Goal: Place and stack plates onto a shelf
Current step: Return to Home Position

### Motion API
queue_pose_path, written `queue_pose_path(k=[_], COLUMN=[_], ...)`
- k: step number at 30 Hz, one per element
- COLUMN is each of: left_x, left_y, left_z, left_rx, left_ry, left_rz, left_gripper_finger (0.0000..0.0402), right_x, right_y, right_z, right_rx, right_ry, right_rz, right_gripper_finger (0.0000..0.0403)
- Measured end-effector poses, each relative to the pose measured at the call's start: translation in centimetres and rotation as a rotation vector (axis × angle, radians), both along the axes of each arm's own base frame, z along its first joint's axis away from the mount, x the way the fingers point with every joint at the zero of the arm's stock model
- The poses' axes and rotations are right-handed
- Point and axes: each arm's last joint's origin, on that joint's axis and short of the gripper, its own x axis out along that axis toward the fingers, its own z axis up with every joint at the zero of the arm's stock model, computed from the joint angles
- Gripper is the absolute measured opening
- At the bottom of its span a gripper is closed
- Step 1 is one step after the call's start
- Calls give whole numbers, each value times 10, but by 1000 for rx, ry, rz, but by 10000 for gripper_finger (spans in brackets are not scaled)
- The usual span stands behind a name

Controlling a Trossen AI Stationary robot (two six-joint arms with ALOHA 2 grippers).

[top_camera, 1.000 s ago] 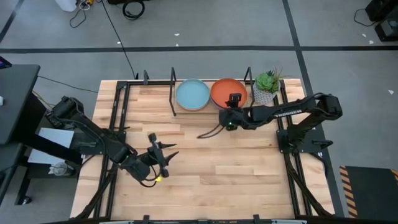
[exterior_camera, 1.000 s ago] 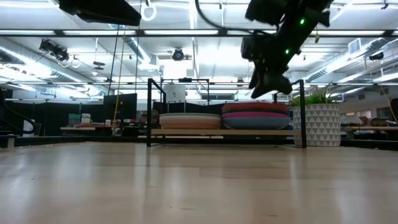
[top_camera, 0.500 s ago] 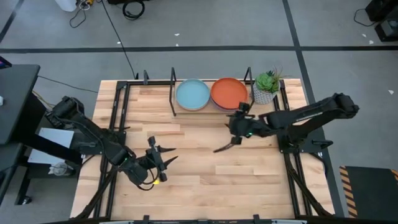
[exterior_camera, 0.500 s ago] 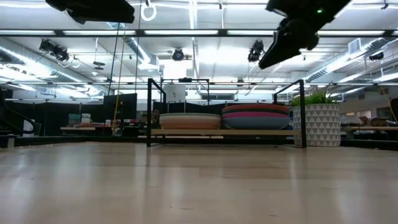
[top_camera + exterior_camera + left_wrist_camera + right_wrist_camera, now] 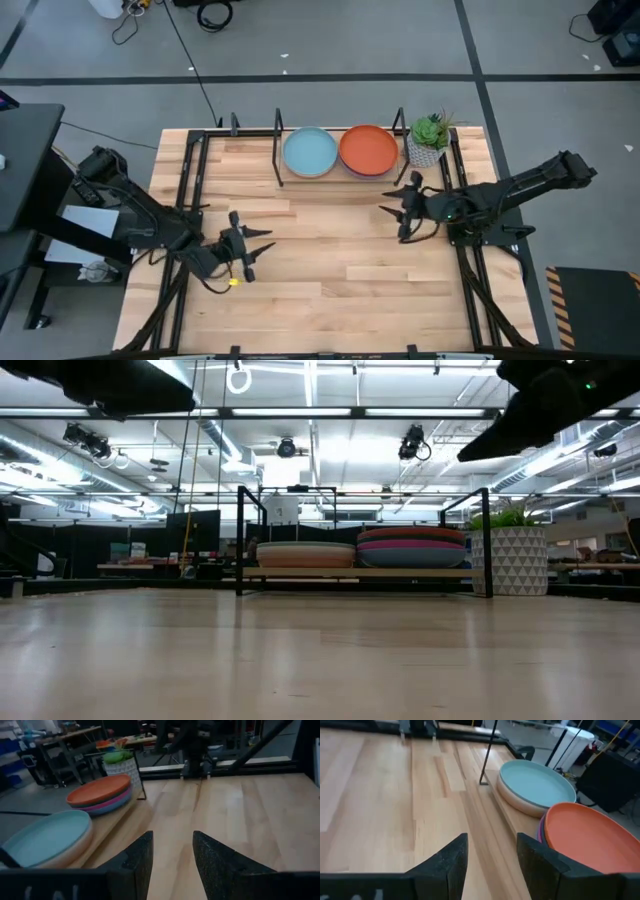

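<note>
Withdrawn from the low black metal-rod shelf to the right side of the wooden bench, right tool released and empty, left tool likewise; round orange plate topping the shelf's right stack.

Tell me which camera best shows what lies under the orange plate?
The low view: it sees the orange-topped stack edge-on, orange over magenta over blue. The high view shows only the orange plate and a thin purple rim beneath it; the left wrist view shows the lower rims slantwise; the right wrist view just a sliver.
</note>
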Motion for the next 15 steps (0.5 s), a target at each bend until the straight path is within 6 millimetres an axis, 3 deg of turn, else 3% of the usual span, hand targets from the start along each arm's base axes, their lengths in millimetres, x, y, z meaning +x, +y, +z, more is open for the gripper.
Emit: queue_pose_path(k=[8,15], left_x=[-25,-37], left_y=[32,55], left_z=[-15,-30], left_rx=[42,138], left_ry=[-40,-121], left_rz=[-21,-346], left_gripper_finger=[107,57], right_x=[-23,-36], right_y=[-9,-10], right_z=[-16,-32], right_rx=[13,43], right_ry=[-175,-254], right_rz=[20,206], right_gripper_finger=[173,173])
